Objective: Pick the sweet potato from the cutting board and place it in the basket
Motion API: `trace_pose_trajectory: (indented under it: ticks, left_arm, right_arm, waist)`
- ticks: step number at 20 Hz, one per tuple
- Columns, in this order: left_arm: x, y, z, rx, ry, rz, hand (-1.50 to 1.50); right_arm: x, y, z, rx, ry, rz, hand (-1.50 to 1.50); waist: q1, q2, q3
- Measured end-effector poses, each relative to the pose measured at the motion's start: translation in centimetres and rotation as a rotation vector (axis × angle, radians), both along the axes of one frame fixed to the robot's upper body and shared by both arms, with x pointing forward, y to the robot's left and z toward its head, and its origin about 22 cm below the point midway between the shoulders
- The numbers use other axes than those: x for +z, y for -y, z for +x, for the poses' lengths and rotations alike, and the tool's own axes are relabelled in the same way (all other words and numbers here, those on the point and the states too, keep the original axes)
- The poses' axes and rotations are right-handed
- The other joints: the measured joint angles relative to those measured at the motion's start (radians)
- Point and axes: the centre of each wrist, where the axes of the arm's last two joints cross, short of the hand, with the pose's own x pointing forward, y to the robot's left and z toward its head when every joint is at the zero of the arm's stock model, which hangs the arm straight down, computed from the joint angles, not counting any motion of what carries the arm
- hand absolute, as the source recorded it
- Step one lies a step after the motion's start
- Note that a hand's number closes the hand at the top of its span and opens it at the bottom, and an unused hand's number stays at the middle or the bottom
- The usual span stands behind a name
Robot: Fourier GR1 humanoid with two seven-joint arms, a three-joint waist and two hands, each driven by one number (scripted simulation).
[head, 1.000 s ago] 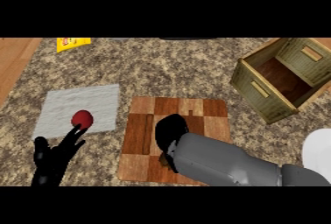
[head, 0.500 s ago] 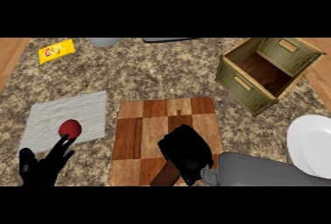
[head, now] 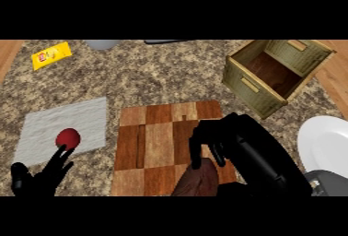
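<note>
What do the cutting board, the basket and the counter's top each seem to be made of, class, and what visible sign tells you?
Cutting board: apparently wood, matte, made of light and dark brown blocks in a checker pattern. Basket: looks woven, perhaps wicker or straw, going by its olive-tan textured walls; its inner floor is a smooth dark brown. Counter's top: likely stone such as granite, judging by its speckled beige and brown surface.

Even, diffuse light, fairly bright, no clear single source. The checkered wooden cutting board (head: 159, 138) has no hard cast shadows around it; the black right hand (head: 228, 138) over its right part reads as a near-featureless dark mass, finger detail lost. The open olive woven basket (head: 275, 73), up and right of the board, has a darker shaded interior. The white round plate (head: 326, 147), right of the board, is brightest, nearly blown out. No glare. The speckled stone counter (head: 156, 78) looks soft and grainy.
</note>
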Motion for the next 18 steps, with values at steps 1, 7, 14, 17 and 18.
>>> trace_pose_trajectory:
  ticks: [1, 7, 14, 17, 18]
  left_arm:
    - [0.0, 0.2, 0.0, -0.003, 0.006, -0.001, 0.0]
    - [0.3, 0.4, 0.8, -0.03, 0.026, 0.001, 0.0]
    - [0.4, 1.0, 2.0, -0.079, 0.033, 0.002, 0.0]
    - [0.5, 1.5, 2.8, -0.096, 0.025, 0.004, 0.0]
    - [0.5, 1.9, 3.1, -0.104, 0.023, 0.006, 0.0]
  right_arm:
    - [1.2, 1.0, -0.2, -0.022, 0.008, 0.036, 1.5]
    - [8.0, 7.3, -0.2, -0.187, 0.056, 0.142, 1.5]
    - [14.8, 15.2, 1.2, -0.338, 0.057, 0.202, 1.5]
    - [16.9, 18.8, 2.0, -0.377, 0.046, 0.2, 1.5]
    - [17.5, 19.8, 2.3, -0.391, 0.04, 0.194, 1.5]
  waist:
    - [0.003, 0.002, -0.001]
    - [0.037, 0.012, -0.006]
    - [0.083, 0.018, -0.008]
    - [0.106, 0.021, -0.009]
    - [0.114, 0.022, -0.009]
